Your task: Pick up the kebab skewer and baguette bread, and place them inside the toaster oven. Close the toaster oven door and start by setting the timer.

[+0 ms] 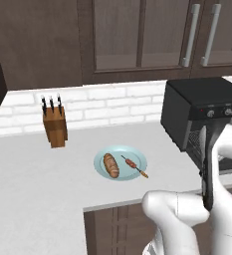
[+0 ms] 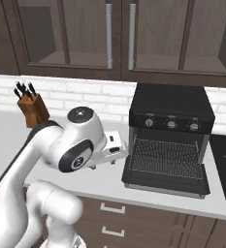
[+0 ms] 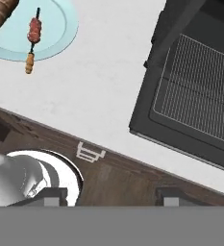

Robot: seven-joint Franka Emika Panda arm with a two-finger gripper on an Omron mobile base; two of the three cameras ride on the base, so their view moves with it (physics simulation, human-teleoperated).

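The skewer (image 1: 134, 166) is a thin dark stick carrying a couple of small reddish-brown meat chunks, with an orange-tan handle end pointing toward the counter's front edge. Right beside it, the bread (image 1: 111, 165) is a short oblong golden-brown loaf with score marks across its crust. Both lie on a pale blue plate (image 1: 101, 157), bread on its left half, skewer on its right, close but apart. In the hand view the skewer's handle tip hangs over the plate's rim. The plate sits on the white counter (image 1: 33, 174) near the front edge, roughly mid-counter, between the knife block (image 1: 54, 123) at the back wall and the oven (image 2: 171, 127) to the right.

The oven is a black box with three small knobs in a row along its front top. Its door (image 2: 166, 181) is folded down flat onto the counter, reaching out toward the front edge, and the mouth stands open. Inside, a wire rack (image 2: 167, 157) spans the cavity, and nothing lies on it.

The knife block is brown wood, tilted, with dark handles sticking up out of it.

Now the gripper (image 3: 111, 196): the two dark finger tips stand well apart with nothing between them, over the counter's front edge and the drawer front below, between plate and oven door, touching neither.
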